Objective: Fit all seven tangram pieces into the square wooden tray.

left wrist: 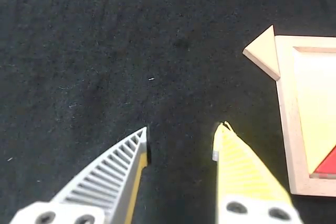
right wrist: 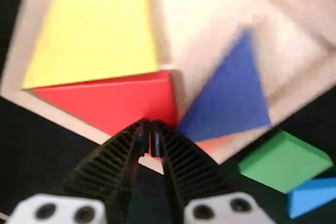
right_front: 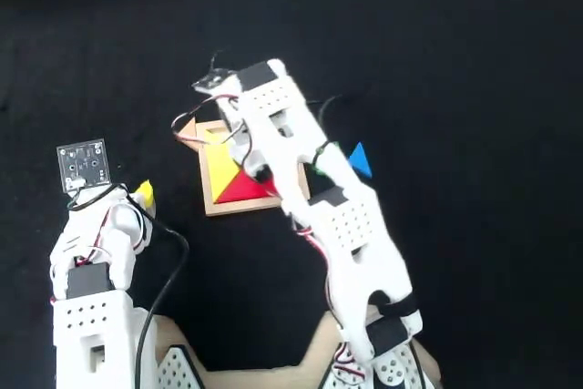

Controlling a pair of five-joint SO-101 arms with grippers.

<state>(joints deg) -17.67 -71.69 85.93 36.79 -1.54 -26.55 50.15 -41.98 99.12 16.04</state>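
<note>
The square wooden tray (right_front: 211, 199) lies mid-table with a yellow triangle (right_front: 221, 163) and a red triangle (right_front: 244, 189) in it. My right arm (right_front: 273, 107) hangs over the tray. My right gripper (right wrist: 150, 129) is shut, with its black tips just above the red triangle (right wrist: 115, 103) beside the yellow triangle (right wrist: 100, 30). A blue triangle (right wrist: 226, 98) lies in the tray (right wrist: 31, 40) next to them. My left gripper (left wrist: 181, 140) stands open over bare cloth, left of the tray (left wrist: 286, 114). A pale wooden triangle (left wrist: 262, 51) touches the tray's corner.
A green piece (right wrist: 283, 158) and a second blue triangle (right wrist: 315, 198) lie on the black cloth just outside the tray; from above the green piece (right_front: 323, 154) is mostly hidden under the right arm, and the blue triangle (right_front: 361, 159) is right of the arm. Black cloth stretches far and left.
</note>
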